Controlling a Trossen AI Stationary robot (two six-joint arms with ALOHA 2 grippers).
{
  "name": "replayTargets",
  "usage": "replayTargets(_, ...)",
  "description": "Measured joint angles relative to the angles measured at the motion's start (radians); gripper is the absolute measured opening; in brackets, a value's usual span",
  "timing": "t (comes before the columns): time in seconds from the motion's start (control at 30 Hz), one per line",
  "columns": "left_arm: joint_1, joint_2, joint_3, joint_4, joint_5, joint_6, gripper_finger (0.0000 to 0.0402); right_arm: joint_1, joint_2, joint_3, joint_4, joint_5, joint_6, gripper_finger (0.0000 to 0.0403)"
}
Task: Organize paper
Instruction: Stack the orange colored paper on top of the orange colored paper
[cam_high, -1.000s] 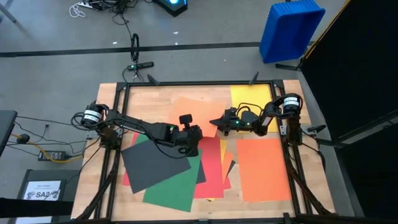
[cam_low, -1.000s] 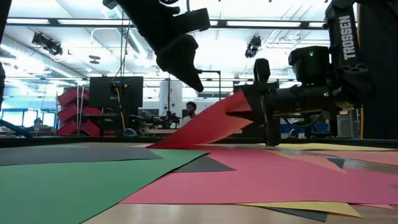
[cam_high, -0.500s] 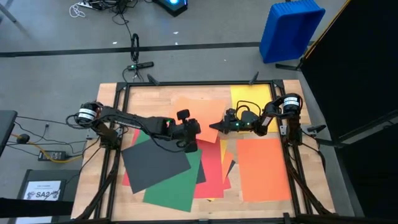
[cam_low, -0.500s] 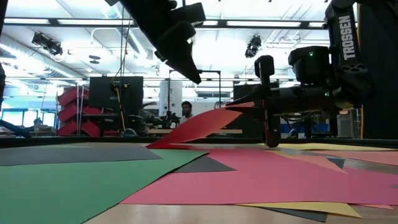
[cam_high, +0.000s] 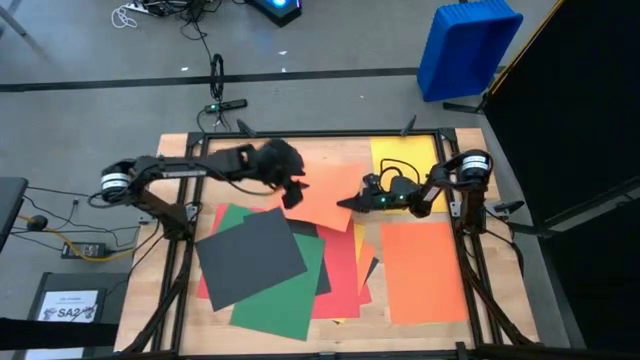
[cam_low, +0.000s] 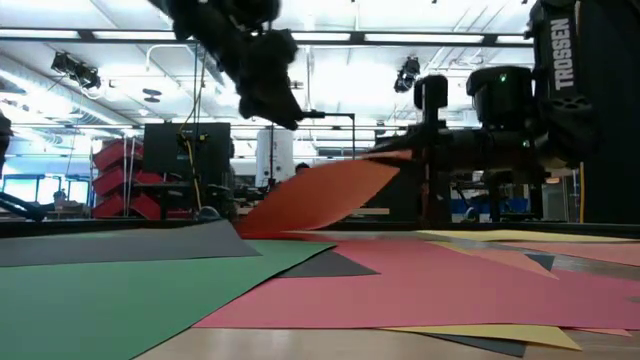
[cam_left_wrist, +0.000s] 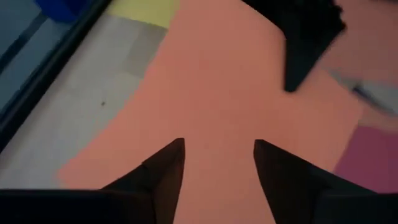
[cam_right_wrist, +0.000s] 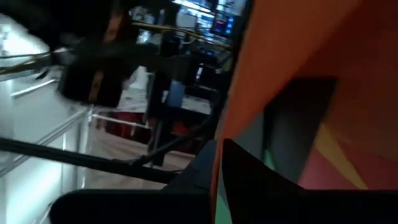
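Your right pincer (cam_high: 350, 200) is clamped shut on the near corner of a light orange sheet (cam_high: 320, 180), holding that corner lifted off the surface (cam_high: 240, 155) while the rest of the sheet slopes down toward the left. In the low view the sheet (cam_low: 320, 190) rises in a bowed ramp up to the closed fingers. Your left pincer (cam_high: 290, 190) hangs above the same sheet near its left side, jaws parted and holding nothing; its wrist view shows both fingers (cam_left_wrist: 165, 171) spread over bare orange paper.

Judging by how things lie, you're early in the job. Only two sheets look squared away: a yellow sheet (cam_high: 405, 160) in the far right corner and a bright orange sheet (cam_high: 425, 270) lying flat along the right edge. Everything else is a loose overlapping heap toward the near middle of the surface: a dark grey sheet (cam_high: 250, 255) on top at a slant, green sheets (cam_high: 285, 300) fanned beneath it, red sheets (cam_high: 340, 275) beside those, with slivers of yellow and dark paper poking out along the red sheets' right side.

What's left, as far as can be seen, is to place the lifted orange sheet with its own colour and then work through the grey, green and red sheets in the heap.
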Motion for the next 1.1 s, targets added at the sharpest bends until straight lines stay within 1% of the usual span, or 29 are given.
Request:
replayTargets(0.07, 0.056, -0.045, -0.061, 0.061, 0.064, -0.038, 0.0193, -0.003, -0.038, 0.000, 0.002, -0.004, -0.017, 0.0000)
replayTargets(0.17, 0.140, -0.090, -0.162, 0.163, 0.202, -0.137, 0.0202, -0.011, -0.088, 0.000, 0.001, -0.005, -0.038, 0.0000)
replayTargets(0.3, 0.218, -0.094, -0.301, 0.334, 0.406, -0.281, 0.0210, -0.026, -0.131, 0.000, -0.001, -0.027, -0.050, 0.0000)
replayTargets(0.37, 0.243, -0.090, -0.370, 0.433, 0.462, -0.345, 0.0214, -0.033, -0.142, 0.000, -0.001, -0.051, -0.054, 0.0000)
replayTargets(0.5, 0.304, -0.088, -0.481, 0.560, 0.508, -0.451, 0.0220, -0.035, -0.143, 0.000, -0.004, -0.084, -0.063, 0.0000)
replayTargets(0.63, 0.346, -0.087, -0.547, 0.592, 0.527, -0.479, 0.0228, -0.038, -0.143, 0.000, 0.000, -0.100, -0.068, 0.0000)
replayTargets(0.73, 0.360, -0.087, -0.577, 0.623, 0.532, -0.502, 0.0234, -0.051, -0.154, 0.000, 0.000, -0.099, -0.067, 0.0000)
replayTargets(0.8, 0.363, -0.087, -0.598, 0.674, 0.556, -0.527, 0.0239, -0.064, -0.175, 0.000, 0.000, -0.099, -0.067, 0.0000)
replayTargets(0.93, 0.366, -0.086, -0.625, 0.797, 0.596, -0.583, 0.0247, -0.092, -0.235, 0.000, 0.000, -0.102, -0.073, 0.0000)
replayTargets(1.1, 0.366, -0.086, -0.628, 0.885, 0.636, -0.628, 0.0253, -0.121, -0.316, 0.000, 0.000, -0.109, -0.075, 0.0000)
